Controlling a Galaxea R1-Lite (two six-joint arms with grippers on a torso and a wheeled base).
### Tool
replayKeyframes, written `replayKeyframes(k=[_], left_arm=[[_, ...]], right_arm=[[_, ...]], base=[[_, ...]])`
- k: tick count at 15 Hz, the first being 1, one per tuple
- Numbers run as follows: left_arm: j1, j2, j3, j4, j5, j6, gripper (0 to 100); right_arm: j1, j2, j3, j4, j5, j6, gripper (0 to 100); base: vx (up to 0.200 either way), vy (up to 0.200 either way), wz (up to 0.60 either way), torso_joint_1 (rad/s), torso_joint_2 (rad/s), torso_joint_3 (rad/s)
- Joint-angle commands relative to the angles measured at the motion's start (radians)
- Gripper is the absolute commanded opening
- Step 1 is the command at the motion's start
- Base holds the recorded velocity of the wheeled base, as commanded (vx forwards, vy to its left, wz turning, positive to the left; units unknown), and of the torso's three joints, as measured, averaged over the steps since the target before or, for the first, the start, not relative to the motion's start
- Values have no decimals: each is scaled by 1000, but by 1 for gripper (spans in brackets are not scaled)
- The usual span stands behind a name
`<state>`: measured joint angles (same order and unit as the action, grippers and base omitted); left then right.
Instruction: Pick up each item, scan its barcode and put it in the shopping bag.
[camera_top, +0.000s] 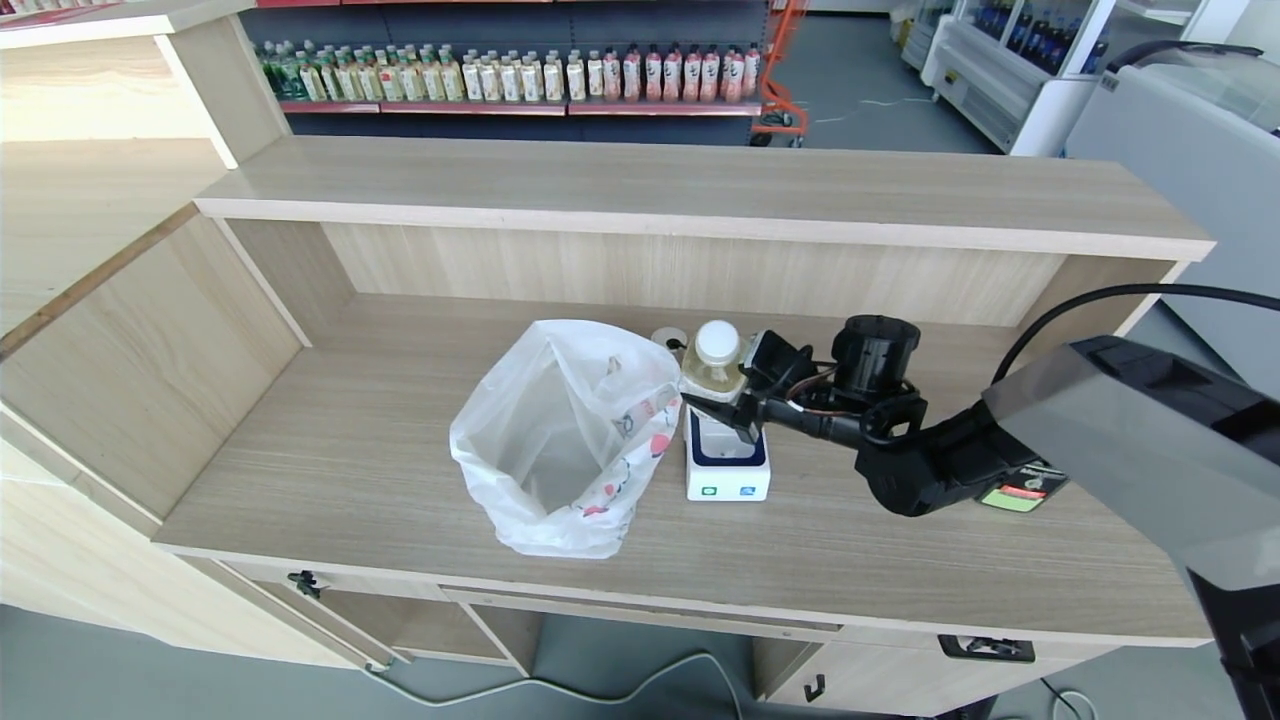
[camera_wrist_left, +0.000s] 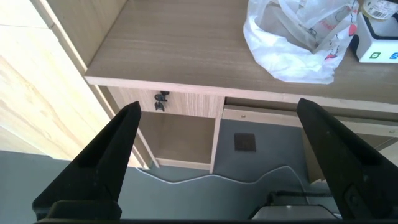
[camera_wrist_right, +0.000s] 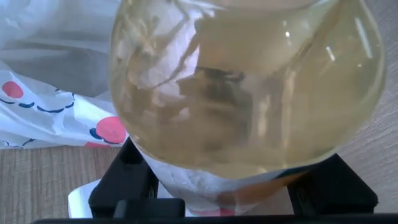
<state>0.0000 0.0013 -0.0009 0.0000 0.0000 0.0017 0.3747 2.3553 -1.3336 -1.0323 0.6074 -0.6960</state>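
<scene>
Clamping a bottle (camera_top: 714, 365) by its body, the right gripper (camera_top: 745, 387) holds it upright just above the white scanner (camera_top: 728, 470), with one black finger across the bottle's near side and the other behind it. The bottle has a white cap and a clear, rounded body filled with pale yellow liquid; in the right wrist view its paper label sits between the two dark fingers. The scanner stands on the wooden desk (camera_top: 350, 450), touching or nearly touching the shopping bag (camera_top: 560, 440) on its left. The bag is white, thin plastic with red and blue print, and it stands with its mouth open upward; I cannot tell whether anything lies inside. The bottle hangs just beside the bag's rim, not over its opening. The left gripper (camera_wrist_left: 219, 109) hangs in front of the desk, higher than its top, with its fingers spread wide and nothing between them. Under the desk edge a small key (camera_wrist_left: 161, 99) sits in a cabinet front, and a light cable (camera_wrist_left: 186, 180) lies on the grey floor. Far behind the desk, a shop shelf (camera_top: 500, 75) carries a row of bottles.
</scene>
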Motion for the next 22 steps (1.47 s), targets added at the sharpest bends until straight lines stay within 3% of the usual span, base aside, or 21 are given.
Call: replayKeyframes(k=[1,7,9,11,14,15,16,17,20,22], left_arm=[[0,0,1,0,0,0,100],[0,0,1,0,0,0,100],[0,0,1,0,0,0,100],[0,0,-1,0,0,0,100],[0,0,1,0,0,0,100],[0,0,-1,0,0,0,100],[0,0,1,0,0,0,100],[-2,0,1,0,0,0,100],[0,0,1,0,0,0,100],[0,0,1,0,0,0,100]], right_arm=[[1,19,-4,6,-2,-2,0],[-14,-73,1,32,-8,44,0],[-53,-217,27,49,-9,266,0],[-97,-393,175,66,-14,428,0],[-160,-633,482,97,-23,452,0],[-161,-683,530,106,-118,510,0],[-161,-688,531,106,-132,516,0],[-132,-719,533,117,-408,639,0],[-108,-762,550,199,-529,701,0],[-88,-783,553,210,-532,717,0]], base=[[0,0,0,0,0,0],[0,0,0,0,0,0],[0,0,0,0,0,0],[0,0,0,0,0,0],[0,0,0,0,0,0],[0,0,0,0,0,0],[0,0,0,0,0,0],[0,0,0,0,0,0],[0,0,0,0,0,0],[0,0,0,0,0,0]])
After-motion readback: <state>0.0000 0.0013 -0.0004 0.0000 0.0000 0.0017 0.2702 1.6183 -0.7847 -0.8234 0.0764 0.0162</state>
